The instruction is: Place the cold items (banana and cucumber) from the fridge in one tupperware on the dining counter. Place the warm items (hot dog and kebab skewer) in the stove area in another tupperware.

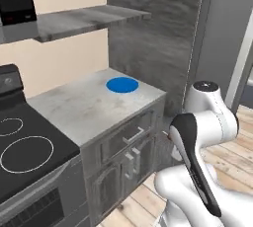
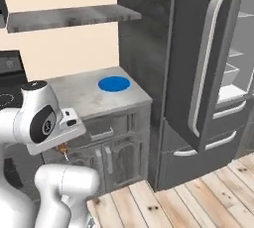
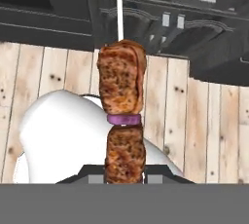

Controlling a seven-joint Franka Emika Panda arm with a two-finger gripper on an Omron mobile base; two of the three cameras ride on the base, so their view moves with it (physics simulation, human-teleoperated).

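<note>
One kebab skewer (image 3: 121,116) is sitting between the fingers of the gripper (image 3: 125,172), which is closing tightly on its lower meat chunk, with the purple onion ring, the upper chunk and the bare metal tip pointing away from the hand; the grip is falling low on a long stick, so a quick swing is likely to pivot or slip it loose, and the wooden floor (image 3: 209,121) is lying directly below, so a drop would probably mean losing the food; the tip is also at risk of catching the dark cabinet fronts (image 1: 123,147) just ahead as the arm is lifting; farther off, a blue plate (image 1: 122,85) is resting on the grey counter (image 1: 84,107) beside the stove (image 1: 24,152); beyond that, the fridge (image 2: 208,73) is standing with its door open.
</note>
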